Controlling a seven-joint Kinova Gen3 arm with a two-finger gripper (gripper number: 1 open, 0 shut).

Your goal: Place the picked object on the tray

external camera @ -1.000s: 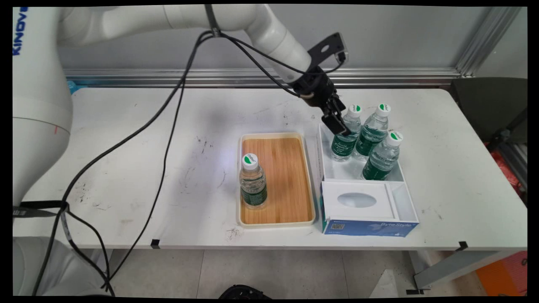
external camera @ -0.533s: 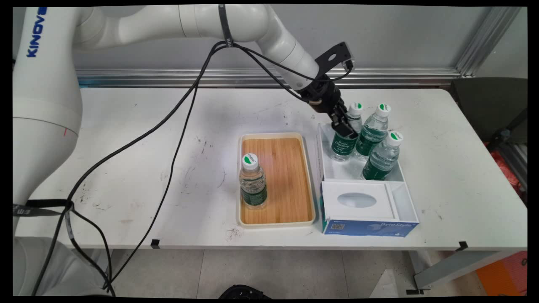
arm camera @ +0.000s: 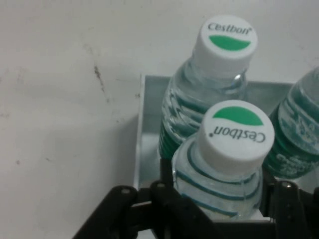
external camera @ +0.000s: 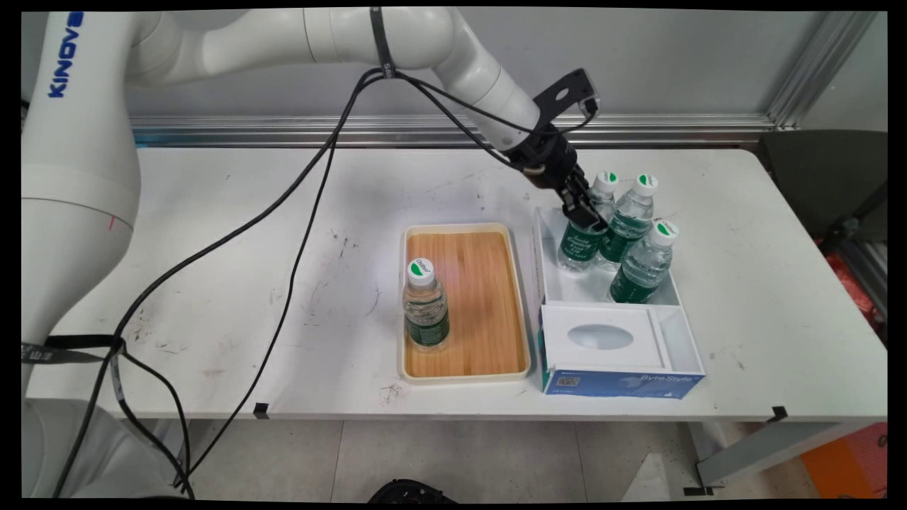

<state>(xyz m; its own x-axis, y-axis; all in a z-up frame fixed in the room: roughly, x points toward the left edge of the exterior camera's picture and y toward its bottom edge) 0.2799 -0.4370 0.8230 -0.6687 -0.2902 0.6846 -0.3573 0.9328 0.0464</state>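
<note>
Black claw around a water bottle in the box

The black two-finger gripper [external camera: 587,218] has a finger on each side of a clear ribbed plastic bottle with a white-and-green cap [arm camera: 227,169], closed on it, in the far end of the white cardboard box [external camera: 567,287], touching two more bottles there.

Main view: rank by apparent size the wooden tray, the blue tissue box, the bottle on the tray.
1. wooden tray
2. blue tissue box, clearly smaller
3. bottle on the tray, smallest
Similar camera distance, so the order looks reliable.
</note>
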